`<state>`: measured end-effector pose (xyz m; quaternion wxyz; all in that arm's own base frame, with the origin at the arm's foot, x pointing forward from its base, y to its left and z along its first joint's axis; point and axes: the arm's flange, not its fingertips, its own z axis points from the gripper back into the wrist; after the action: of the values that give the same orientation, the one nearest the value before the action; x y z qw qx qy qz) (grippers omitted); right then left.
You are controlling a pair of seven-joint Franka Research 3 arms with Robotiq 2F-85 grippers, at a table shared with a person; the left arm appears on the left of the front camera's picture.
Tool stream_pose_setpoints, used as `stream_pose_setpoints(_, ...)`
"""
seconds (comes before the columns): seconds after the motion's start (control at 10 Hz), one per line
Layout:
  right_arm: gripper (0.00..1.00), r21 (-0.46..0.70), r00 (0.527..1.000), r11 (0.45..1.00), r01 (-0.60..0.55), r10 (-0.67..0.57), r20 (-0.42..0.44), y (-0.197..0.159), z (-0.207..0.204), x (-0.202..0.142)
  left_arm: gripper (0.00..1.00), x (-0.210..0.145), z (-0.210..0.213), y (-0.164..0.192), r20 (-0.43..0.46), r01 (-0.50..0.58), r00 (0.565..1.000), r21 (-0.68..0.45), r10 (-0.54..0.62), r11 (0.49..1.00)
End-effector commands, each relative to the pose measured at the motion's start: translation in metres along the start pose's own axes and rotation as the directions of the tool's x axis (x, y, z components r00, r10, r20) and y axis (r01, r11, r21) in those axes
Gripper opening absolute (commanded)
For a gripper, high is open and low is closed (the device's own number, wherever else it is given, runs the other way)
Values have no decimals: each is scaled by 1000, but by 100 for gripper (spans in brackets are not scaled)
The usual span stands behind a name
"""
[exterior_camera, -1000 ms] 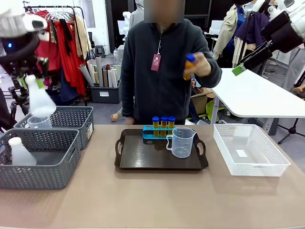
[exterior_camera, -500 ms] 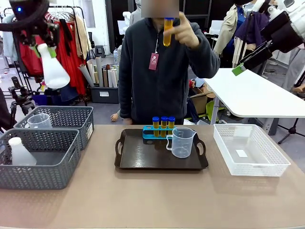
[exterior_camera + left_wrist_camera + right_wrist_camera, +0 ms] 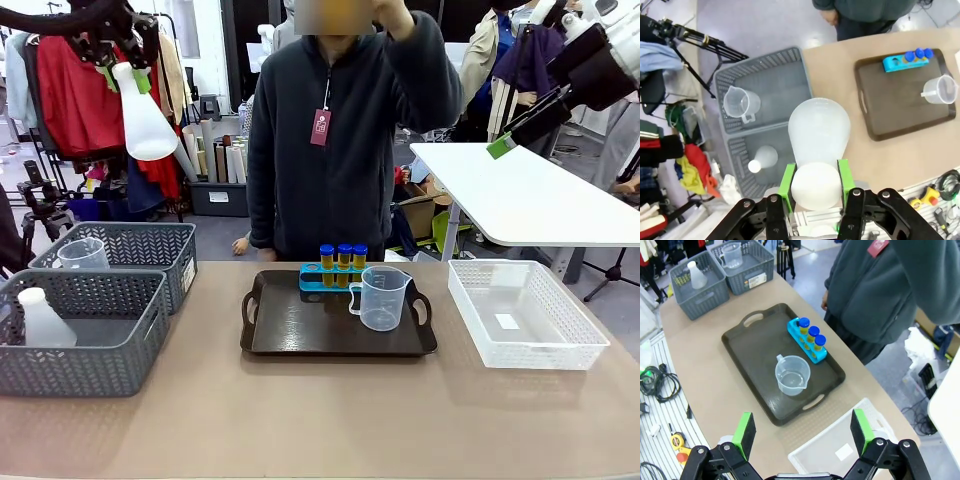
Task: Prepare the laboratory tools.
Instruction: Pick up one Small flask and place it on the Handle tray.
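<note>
High over grey baskets (image 3: 85, 278): left gripper (image 3: 122, 72) clamped on neck of frosted flask (image 3: 147, 120). Right gripper (image 3: 802, 429) spread wide, empty. I'd lower the flask upright onto bare tray (image 3: 300, 330), clear of beaker (image 3: 381, 298) and tubes (image 3: 343, 257).

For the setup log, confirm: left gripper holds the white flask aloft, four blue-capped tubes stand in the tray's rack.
Not four: the right wrist view shows three blue-capped tubes in the rack on the tray. The left gripper does hold the white flask aloft.
</note>
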<state>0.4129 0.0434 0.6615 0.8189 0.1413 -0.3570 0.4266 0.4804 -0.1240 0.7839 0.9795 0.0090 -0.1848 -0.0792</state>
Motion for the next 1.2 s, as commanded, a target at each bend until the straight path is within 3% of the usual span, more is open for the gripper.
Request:
stream_pose_setpoints(0.0,100,17,1000,1000,-1,1,23,-1,0,1,0,-7,0,9,5,-30,1000,8,30,1000)
stream_pose_setpoints(0.3,100,17,1000,1000,-1,1,23,-1,0,1,0,-1,-1,8,-4,-15,1000,6,15,1000)
stream_pose_setpoints(0.7,100,17,1000,1000,-1,1,23,-1,0,1,0,5,-49,-35,-44,7,999,7,-6,1000)
stream_pose_setpoints(1.1,100,17,1000,1000,-1,1,23,-1,0,1,0,-1,-107,-78,-166,91,981,-90,-105,992)
